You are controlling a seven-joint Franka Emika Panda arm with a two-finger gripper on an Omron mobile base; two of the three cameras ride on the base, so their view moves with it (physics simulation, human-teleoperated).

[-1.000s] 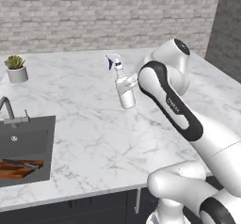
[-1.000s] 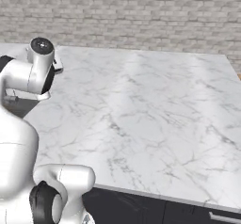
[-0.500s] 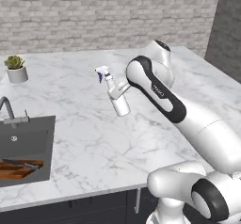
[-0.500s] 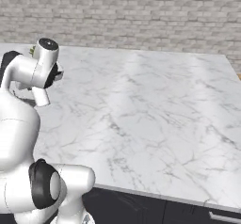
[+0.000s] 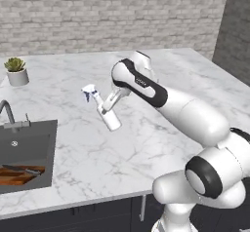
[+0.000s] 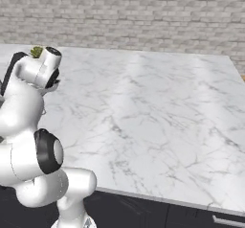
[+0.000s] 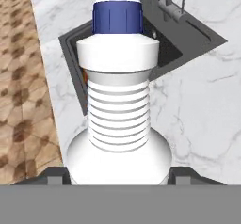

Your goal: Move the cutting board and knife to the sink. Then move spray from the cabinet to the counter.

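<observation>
At the far left, a small green plant in a white pot (image 5: 17,71) is standing on the white grey-veined marble counter (image 5: 146,143). Below it, the dark grey recessed sink (image 5: 24,150) is holding the brown wooden cutting board (image 5: 19,175) with the slim dark knife (image 5: 22,169) lying on it. Further right, the two-finger gripper (image 5: 108,110) is clamping the small white plastic spray bottle (image 5: 103,110), carrying it tilted above the counter.
</observation>
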